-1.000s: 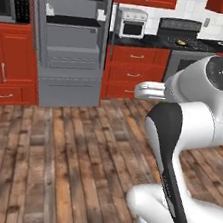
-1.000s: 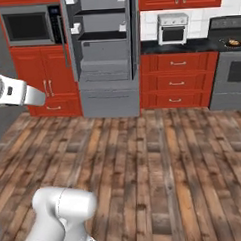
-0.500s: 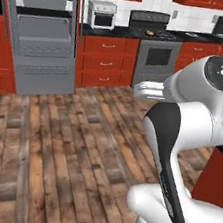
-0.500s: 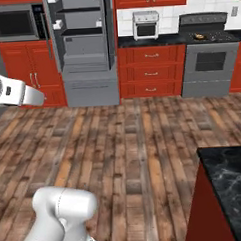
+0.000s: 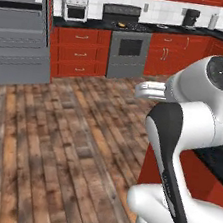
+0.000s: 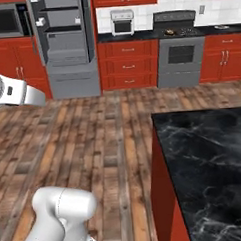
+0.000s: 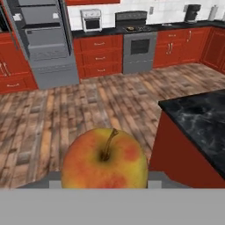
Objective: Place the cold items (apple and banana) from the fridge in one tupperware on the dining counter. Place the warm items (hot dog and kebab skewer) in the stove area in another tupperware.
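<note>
Gripper (image 7: pixel 104 184): the hand view places the apple (image 7: pixel 104 159) directly ahead of it, stem up, sitting between the jaws. The fingertips themselves are hidden behind the fruit and the lower edge of that view, so contact cannot be seen directly; the jaws stand partly apart, closed on the apple's sides. The fruit is yellow with red patches.

Hidden or unclear: in the left base view the arm's own white links cover the hand. In the right base view a white forearm segment enters from the left edge and another white link rises from the bottom-left corner. Small items lie on the stove (image 7: pixel 138 41) top, too small to identify.

Surroundings: the dining counter (image 6: pixel 209 158), black marble on red panels, lies to the right; its far-left corner is clear of the arm in the right base view, and its near and right sides are cut off by the frame. The fridge (image 6: pixel 66 42) stands open at the far wall, shelves visible. A toaster oven (image 6: pixel 122 22) sits on the counter between fridge and stove. Wooden floor (image 5: pixel 53 145) runs open and unobstructed between the robot and the red cabinets (image 5: pixel 79 53).
</note>
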Controlling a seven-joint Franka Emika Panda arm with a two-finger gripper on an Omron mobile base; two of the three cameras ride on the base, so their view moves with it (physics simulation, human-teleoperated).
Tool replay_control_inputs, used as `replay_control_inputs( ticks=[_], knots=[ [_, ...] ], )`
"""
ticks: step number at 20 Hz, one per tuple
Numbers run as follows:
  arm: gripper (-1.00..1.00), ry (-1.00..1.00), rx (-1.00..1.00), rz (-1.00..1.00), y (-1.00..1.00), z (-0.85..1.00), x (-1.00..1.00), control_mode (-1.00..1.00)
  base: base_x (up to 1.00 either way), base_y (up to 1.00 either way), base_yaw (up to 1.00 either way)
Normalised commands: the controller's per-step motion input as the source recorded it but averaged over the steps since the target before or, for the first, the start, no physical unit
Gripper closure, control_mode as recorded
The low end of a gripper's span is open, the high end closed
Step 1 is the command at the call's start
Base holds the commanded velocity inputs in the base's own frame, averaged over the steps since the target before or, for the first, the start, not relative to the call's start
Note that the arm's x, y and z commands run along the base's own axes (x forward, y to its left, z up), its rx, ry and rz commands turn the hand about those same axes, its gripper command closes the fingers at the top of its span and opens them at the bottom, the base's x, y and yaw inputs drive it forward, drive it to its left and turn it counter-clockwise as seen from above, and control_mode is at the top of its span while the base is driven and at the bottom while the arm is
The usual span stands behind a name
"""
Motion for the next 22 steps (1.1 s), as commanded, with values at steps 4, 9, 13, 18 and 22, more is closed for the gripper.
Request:
replay_control_inputs(
  ticks=[4, 9, 13, 18, 22],
  knots=[
    [1.00, 0.00, 0.00, 0.00, 0.00, 0.00, 0.00, 1.00, -1.00, -0.73, -0.15],
    [1.00, 0.00, 0.00, 0.00, 0.00, 0.00, 0.00, 1.00, -1.00, -0.72, -0.15],
    [1.00, 0.00, 0.00, 0.00, 0.00, 0.00, 0.00, 1.00, -1.00, -0.74, -0.15],
    [1.00, 0.00, 0.00, 0.00, 0.00, 0.00, 0.00, 1.00, -0.83, -0.95, -0.13],
    [1.00, 0.00, 0.00, 0.00, 0.00, 0.00, 0.00, 1.00, -0.09, -1.00, -0.05]
  ],
)
